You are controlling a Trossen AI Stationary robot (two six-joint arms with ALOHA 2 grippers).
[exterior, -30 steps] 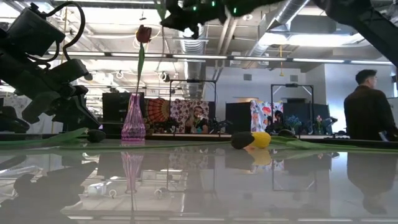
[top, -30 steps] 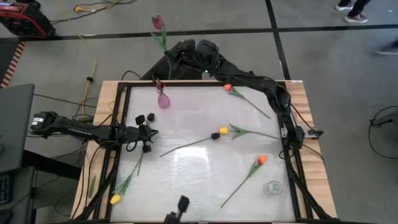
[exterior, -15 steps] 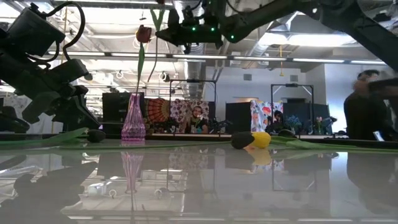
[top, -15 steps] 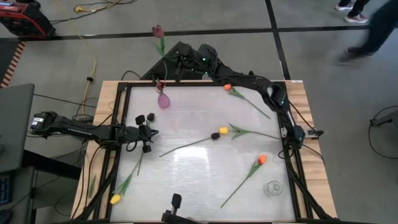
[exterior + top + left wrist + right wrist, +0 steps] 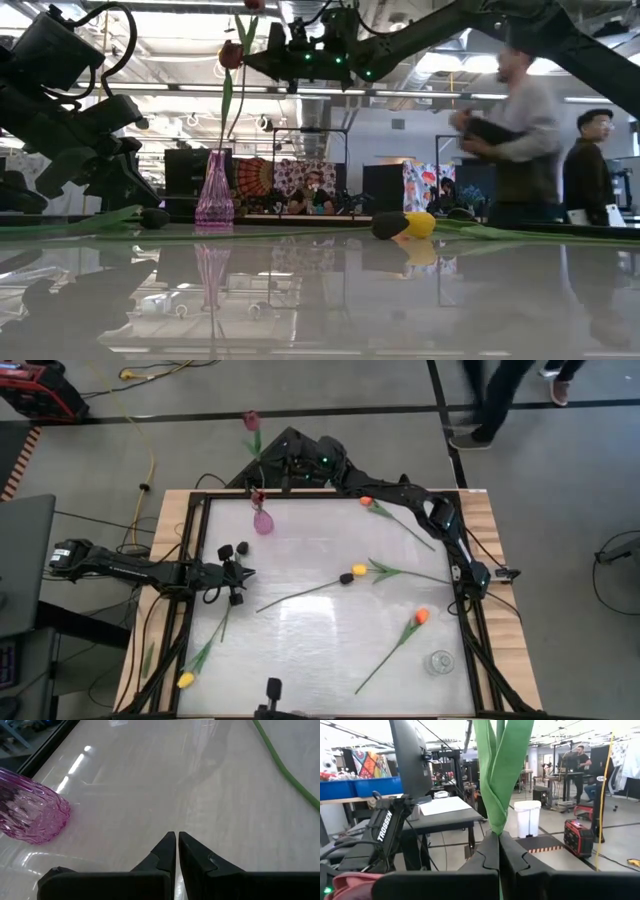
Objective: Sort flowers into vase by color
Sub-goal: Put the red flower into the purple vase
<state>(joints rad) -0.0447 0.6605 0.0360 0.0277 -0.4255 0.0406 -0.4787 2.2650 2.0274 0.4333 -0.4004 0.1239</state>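
Note:
My right gripper (image 5: 272, 463) is up over the table's far edge, shut on a dark red tulip (image 5: 251, 421) with green leaves (image 5: 502, 770). Just nearer stands a pink vase (image 5: 263, 521) on its base, one red tulip (image 5: 231, 55) upright in it. Lying flat on the table are two orange tulips (image 5: 366, 501) (image 5: 422, 616) and two yellow ones (image 5: 359, 570) (image 5: 186, 680). My left gripper (image 5: 236, 568) waits shut and low at the table's left side, pointing toward the table's middle. My right gripper pinches the dark red tulip between its two fingers (image 5: 487, 852) at the base of the leaves (image 5: 495, 831), across the stem. The tulip is lifted clear and stands roughly upright, its leaves (image 5: 243, 30) and head above the fingers. The stem below the fingers is visible.
A clear glass vase (image 5: 440, 662) stands near the table's right near corner. A loose green stem (image 5: 410, 572) lies beside the yellow tulip. A dark frame (image 5: 190, 560) edges the table. People move in the room behind (image 5: 520, 130).
My right gripper, still shut on the dark red tulip, has come down and moved toward the table's left, closer to the pink vase. The tulip has travelled with it, staying upright. A person has walked through the room behind.

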